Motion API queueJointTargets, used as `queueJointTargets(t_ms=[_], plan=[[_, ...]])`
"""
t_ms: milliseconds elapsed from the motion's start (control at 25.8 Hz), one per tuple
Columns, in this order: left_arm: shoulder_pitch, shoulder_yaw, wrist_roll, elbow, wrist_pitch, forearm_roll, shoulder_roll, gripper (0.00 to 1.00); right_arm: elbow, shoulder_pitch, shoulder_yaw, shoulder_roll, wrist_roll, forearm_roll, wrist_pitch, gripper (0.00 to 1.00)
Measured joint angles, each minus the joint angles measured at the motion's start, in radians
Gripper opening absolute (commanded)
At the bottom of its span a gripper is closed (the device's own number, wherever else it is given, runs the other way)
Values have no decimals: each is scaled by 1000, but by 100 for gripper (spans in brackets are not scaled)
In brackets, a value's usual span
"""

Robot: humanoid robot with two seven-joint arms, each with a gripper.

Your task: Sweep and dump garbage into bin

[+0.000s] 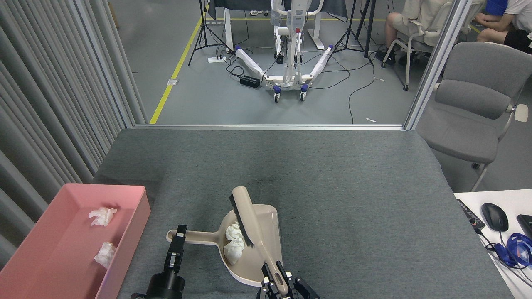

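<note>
A beige dustpan (261, 265) lies on the grey table near its front edge, with its long handle (201, 237) pointing left. My left gripper (180, 231) is shut on the end of that handle. Two white wads of garbage (234, 243) sit inside the pan. My right gripper (279, 279) is shut on the handle of a beige brush (246, 216); the dark bristles hang tilted over the pan, just right of the wads. The pink bin (139, 216) stands at the left front, holding a far wad (102, 216) and a near wad (104, 253).
A grey curtain (50, 104) runs along the left side behind the bin. Beyond the table's right edge stands a grey chair (474, 108), and a white desk (469, 199) with a mouse (494, 216) and cables. People sit at the far right back.
</note>
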State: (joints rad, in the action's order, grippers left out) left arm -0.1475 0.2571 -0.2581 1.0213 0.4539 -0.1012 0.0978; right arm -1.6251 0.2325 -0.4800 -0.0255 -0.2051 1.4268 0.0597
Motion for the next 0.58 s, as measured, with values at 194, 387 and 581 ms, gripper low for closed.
queueJointTargets(t_ms=[194, 387, 581], plan=[[0, -1, 1, 2, 2, 5, 0, 0, -23, 12, 85, -30, -5, -2, 11, 0], [3, 0, 1, 25, 4, 8, 1, 0, -24, 14, 201, -73, 1, -10, 13, 0], [3, 4, 1, 49, -3, 37, 6, 0, -5, 12, 309, -121, 4, -12, 4, 0]])
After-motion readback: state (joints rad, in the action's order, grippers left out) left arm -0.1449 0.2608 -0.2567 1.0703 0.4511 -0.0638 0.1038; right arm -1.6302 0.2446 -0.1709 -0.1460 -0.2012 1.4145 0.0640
